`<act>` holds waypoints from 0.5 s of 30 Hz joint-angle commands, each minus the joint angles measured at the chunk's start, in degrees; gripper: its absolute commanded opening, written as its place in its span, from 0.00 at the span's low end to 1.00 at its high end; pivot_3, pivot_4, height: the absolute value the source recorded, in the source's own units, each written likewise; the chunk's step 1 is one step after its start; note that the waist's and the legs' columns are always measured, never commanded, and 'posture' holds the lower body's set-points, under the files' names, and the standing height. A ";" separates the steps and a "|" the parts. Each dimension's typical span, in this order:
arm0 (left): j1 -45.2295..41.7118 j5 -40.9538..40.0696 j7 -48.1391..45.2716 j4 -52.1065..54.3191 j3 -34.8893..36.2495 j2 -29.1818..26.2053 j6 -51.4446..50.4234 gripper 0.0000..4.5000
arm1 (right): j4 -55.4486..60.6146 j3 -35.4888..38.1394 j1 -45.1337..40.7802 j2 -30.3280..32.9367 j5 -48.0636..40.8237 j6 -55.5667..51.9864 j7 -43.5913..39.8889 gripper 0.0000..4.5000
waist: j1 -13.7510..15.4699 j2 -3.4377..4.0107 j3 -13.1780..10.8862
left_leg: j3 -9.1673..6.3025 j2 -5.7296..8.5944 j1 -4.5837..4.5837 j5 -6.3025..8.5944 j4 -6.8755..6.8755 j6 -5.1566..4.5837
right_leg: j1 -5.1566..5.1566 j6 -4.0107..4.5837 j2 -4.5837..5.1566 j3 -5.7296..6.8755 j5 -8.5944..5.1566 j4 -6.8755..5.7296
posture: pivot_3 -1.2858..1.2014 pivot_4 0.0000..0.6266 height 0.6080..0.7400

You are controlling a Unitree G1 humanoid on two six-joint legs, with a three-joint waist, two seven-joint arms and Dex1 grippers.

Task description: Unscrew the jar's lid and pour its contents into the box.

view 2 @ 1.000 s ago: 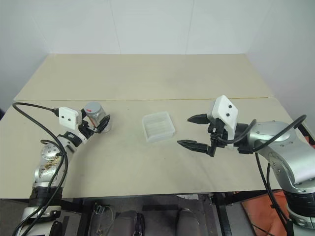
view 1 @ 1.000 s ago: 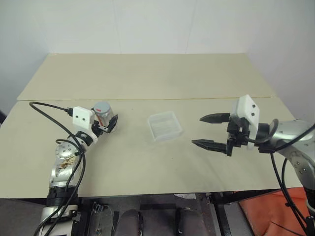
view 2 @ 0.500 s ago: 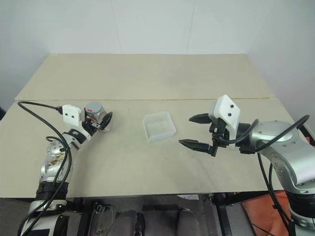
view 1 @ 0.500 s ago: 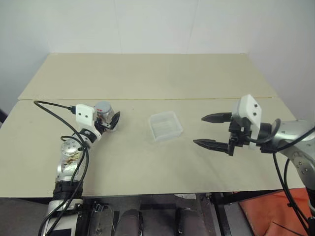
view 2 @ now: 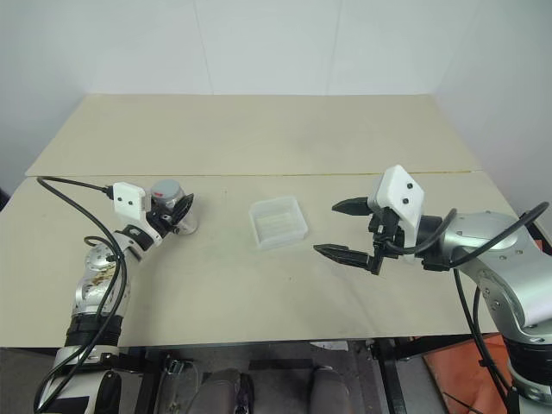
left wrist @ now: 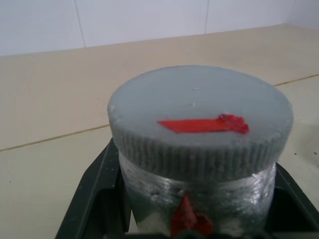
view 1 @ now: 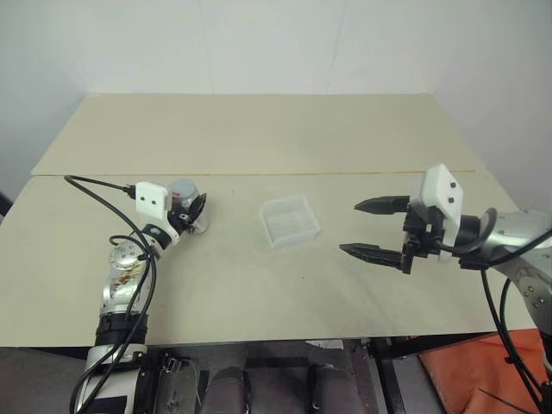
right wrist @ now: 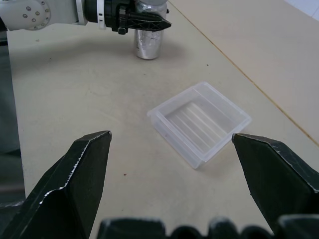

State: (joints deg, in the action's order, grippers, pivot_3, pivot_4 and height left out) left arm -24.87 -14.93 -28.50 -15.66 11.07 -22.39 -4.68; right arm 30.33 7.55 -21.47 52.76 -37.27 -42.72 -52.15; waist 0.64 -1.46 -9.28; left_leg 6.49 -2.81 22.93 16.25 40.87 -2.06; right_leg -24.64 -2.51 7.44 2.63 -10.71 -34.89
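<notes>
Standing upright on the table [view 1: 259, 138] toward its left edge is the jar [view 1: 185, 210], lid [view 1: 181, 189] on, a strip of red tape across the lid top and a bit of red label showing on the clear wall below the ribbed rim in the left wrist view. Left tool [view 1: 191, 214] reaches in level from the left edge side, its black fingers [left wrist: 94, 199] on either side of the jar body below the lid, right against the wall; looks pinched on the jar, jar base on the table. Contents can't be made out through the wall. Black cable loops from the left wrist out over the table toward the left edge. Box [view 1: 290, 221] sits flat near the middle of the table, a bit closer to the near edge than the far one, turned slightly askew to the table edges, open side up, ribbed floor visible, nothing seen inside. It is well apart from the jar, roughly between the two tools. Right tool [view 1: 371, 228] hangs above the table toward the right edge, pointing across toward the box and jar, fingers spread wide, nothing between them; right wrist view frames the box between its two fingertips with the jar and left tool beyond.
</notes>
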 commanded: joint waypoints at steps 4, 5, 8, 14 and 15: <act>-0.88 -5.86 -9.38 9.30 -0.10 -5.21 -5.63 0.51 | 1.53 1.27 -1.30 -0.90 -1.02 0.88 1.23 1.00 | -0.04 -0.05 -0.03 | -0.01 -0.01 0.02 0.00 0.00 0.00 | -0.01 0.00 0.00 0.02 0.00 -0.01 | 0.52 0.24 1.00; -1.55 -7.72 -11.86 10.78 0.00 -6.48 -7.40 0.51 | 1.43 0.92 -1.81 -1.43 -1.18 0.90 1.39 1.00 | -0.12 -0.06 -0.04 | -0.01 -0.01 0.05 -0.01 0.00 0.01 | -0.04 0.00 0.00 0.02 0.00 -0.01 | 0.52 0.24 1.00; -3.49 -12.52 -19.10 13.42 -0.30 -9.98 -11.71 0.51 | 1.00 -0.23 -3.87 -3.34 -1.73 0.61 1.88 1.00 | -0.12 -0.05 -0.03 | 0.00 -0.01 0.11 -0.03 0.00 0.05 | -0.12 0.00 0.00 0.00 0.00 -0.03 | 0.52 0.24 1.00; -8.89 -17.99 -36.45 11.69 -4.33 -14.40 -15.87 0.51 | 0.51 -4.29 -13.03 -10.83 -4.92 -4.93 7.65 1.00 | -0.32 -0.04 -0.03 | 0.02 0.00 0.08 -0.04 -0.01 0.07 | -0.12 -0.01 -0.01 0.01 -0.01 -0.06 | 0.52 0.24 1.00; -10.21 -17.95 -38.69 10.57 -5.36 -14.52 -16.09 0.51 | 0.60 -4.85 -14.36 -11.89 -5.49 -6.10 8.65 1.00 | -0.31 -0.05 -0.03 | 0.03 0.00 0.10 -0.07 -0.01 0.11 | -0.13 -0.01 0.00 0.01 -0.01 -0.07 | 0.52 0.24 1.00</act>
State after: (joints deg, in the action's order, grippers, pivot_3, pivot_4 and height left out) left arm -33.07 -31.67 -63.28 -4.75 6.55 -36.09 -20.34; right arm 29.88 2.64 -33.89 41.40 -41.12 -47.06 -45.31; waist 0.33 -1.51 -9.31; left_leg 6.53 -2.81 23.05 16.13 40.86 -1.86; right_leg -24.77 -2.51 7.43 2.65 -10.72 -34.97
